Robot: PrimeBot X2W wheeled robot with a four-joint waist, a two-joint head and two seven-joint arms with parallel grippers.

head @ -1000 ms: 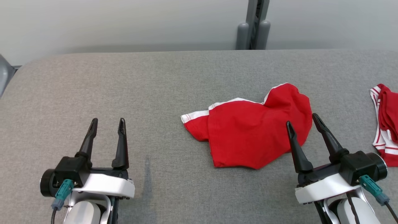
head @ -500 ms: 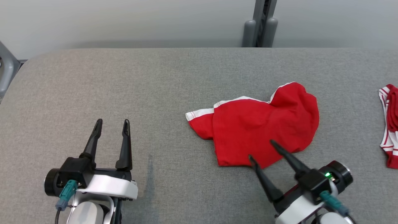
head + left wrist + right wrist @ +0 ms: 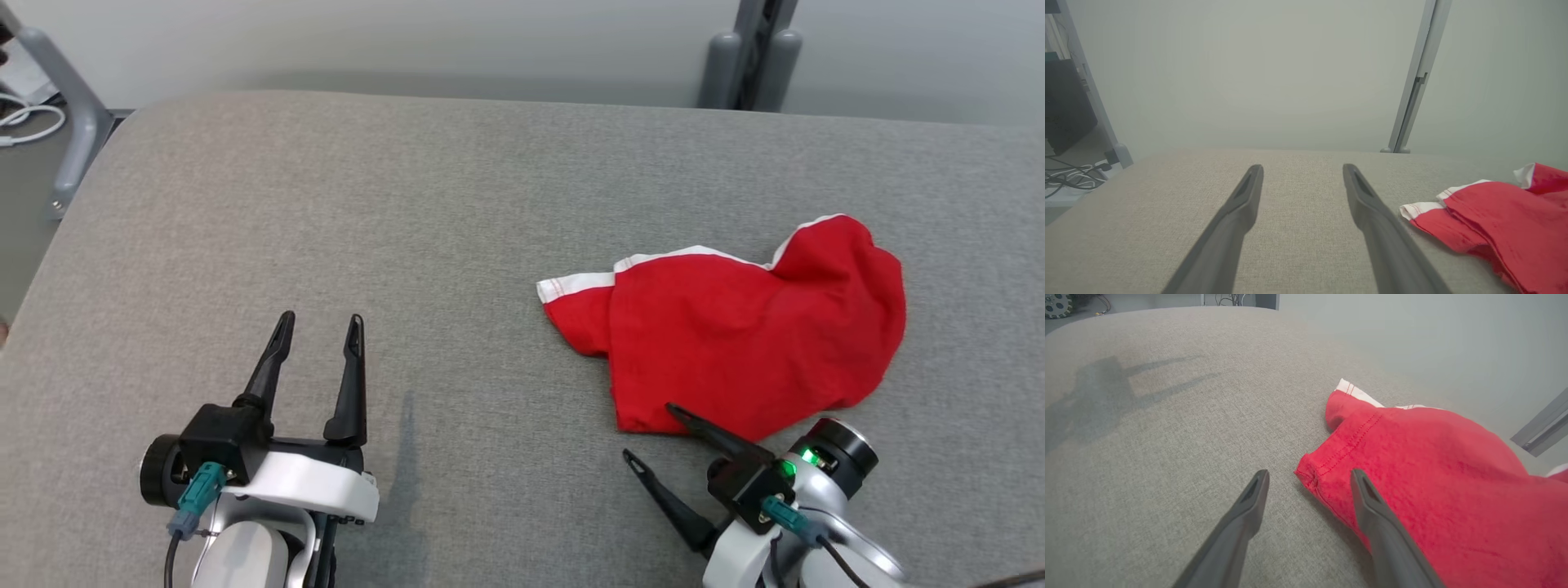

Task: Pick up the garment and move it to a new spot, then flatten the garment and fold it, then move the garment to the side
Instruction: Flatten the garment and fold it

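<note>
Head view: the crumpled red garment [image 3: 751, 351] lies on the grey surface [image 3: 408, 204] at 3 o'clock, the left pincer [image 3: 320, 317] spread and empty at 7 o'clock, the right pincer [image 3: 648, 429] spread at 5 o'clock by the garment's near corner. Left wrist view: the garment [image 3: 1502, 216] sits at 4 o'clock, apart from the spread left pincer [image 3: 1302, 166]. Right wrist view: the spread right pincer [image 3: 1309, 471] straddles that corner of the garment [image 3: 1433, 465], pinching nothing.

The right pincer [image 3: 648, 429], spread wide, sits at the near corner of the red garment [image 3: 751, 343].
</note>
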